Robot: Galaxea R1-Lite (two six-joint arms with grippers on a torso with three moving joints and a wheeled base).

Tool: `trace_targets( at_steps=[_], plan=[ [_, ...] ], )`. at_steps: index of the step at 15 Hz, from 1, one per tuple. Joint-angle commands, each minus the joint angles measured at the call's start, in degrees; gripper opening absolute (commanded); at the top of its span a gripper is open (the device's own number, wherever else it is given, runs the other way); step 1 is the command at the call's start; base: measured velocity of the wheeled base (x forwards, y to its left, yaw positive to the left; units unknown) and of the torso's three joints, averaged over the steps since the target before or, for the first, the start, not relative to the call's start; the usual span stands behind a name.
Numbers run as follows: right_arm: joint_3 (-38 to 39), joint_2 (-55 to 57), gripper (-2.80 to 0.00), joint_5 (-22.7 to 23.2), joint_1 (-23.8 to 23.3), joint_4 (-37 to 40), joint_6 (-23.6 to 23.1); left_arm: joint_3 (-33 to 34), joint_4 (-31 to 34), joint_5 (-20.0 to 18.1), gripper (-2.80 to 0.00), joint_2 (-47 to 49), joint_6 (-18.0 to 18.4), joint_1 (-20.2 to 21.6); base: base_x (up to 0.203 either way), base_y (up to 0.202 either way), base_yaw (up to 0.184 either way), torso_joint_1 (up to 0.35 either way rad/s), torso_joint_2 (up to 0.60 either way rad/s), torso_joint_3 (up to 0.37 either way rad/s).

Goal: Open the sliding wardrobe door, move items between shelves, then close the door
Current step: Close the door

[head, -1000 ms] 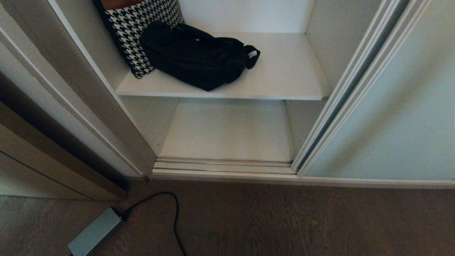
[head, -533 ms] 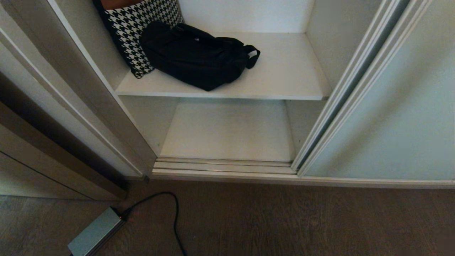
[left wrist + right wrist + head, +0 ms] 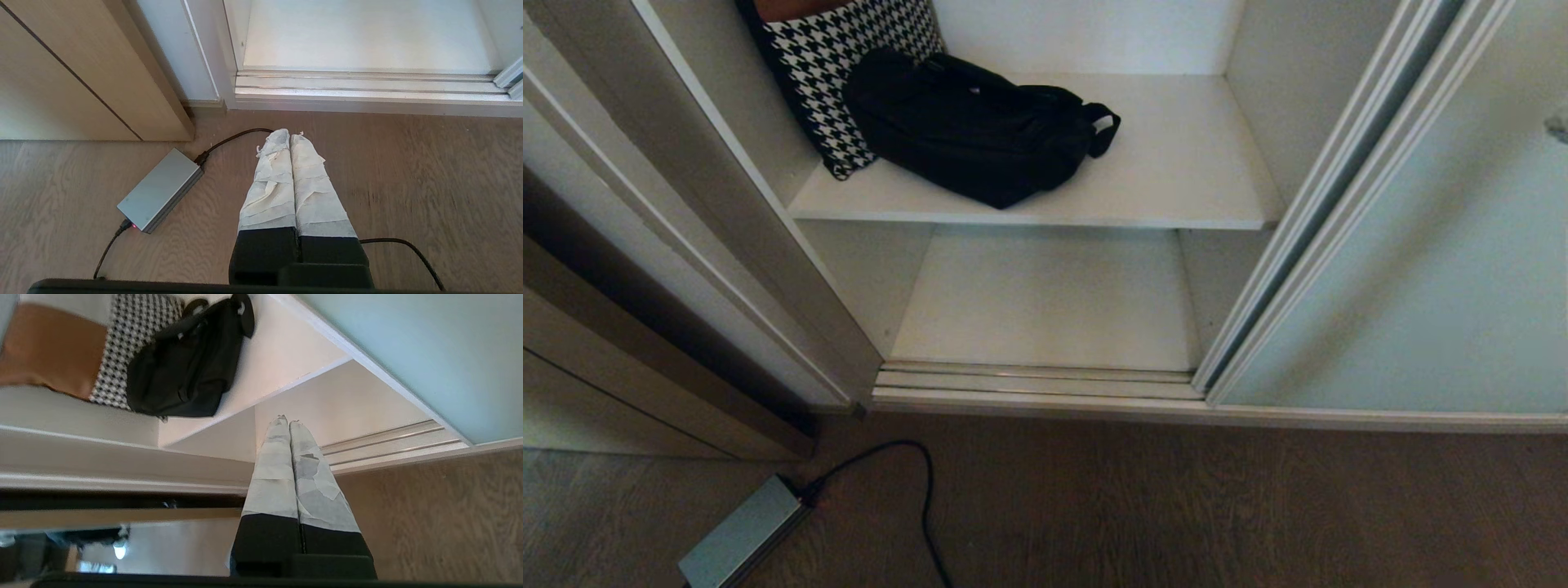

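The sliding wardrobe door [image 3: 1437,269] is seen pushed aside at three o'clock in the head view, its frosted green-tinted glass covering the right part of the wardrobe while the left bay is left exposed. Two shelves are shown in that bay: the upper shelf [image 3: 1176,163] toward twelve o'clock, and the lower shelf [image 3: 1045,302] beneath it near the centre. On the upper shelf a black backpack [image 3: 972,126] is laid on its side, and a houndstooth-patterned bag [image 3: 837,57] is leaned against it at eleven o'clock, touching it. The grooved floor track [image 3: 1037,384] is found just in front of the lower shelf. On the wooden floor [image 3: 1176,506], at seven o'clock, a grey power adapter [image 3: 739,535] with a black cable [image 3: 915,482] is placed.

The left gripper [image 3: 284,136] is held above the floor near the adapter, its tape-wrapped fingers pressed together with nothing between them. The right gripper [image 3: 284,419] is pointed toward the open bay, its wrapped fingers likewise pressed together and empty.
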Motion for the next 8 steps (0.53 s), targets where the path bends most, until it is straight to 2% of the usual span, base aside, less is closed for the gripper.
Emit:
trace_targets(
  at_steps=[1, 8],
  plan=[
    [-0.25, 3.09, -2.8, -0.05, 0.53, -0.31, -0.3, 0.0, 0.03, -0.01, -2.8, 0.01, -0.04, 0.02, 0.0, 0.0, 0.0, 0.0, 0.0, 0.0],
    [0.61, 8.67, -2.8, -0.17, 0.72, -3.85, -1.22, 0.0, 0.03, -0.01, -2.8, 0.01, 0.0, 0.02, 0.0, 0.0, 0.0, 0.0, 0.0, 0.0]
  ],
)
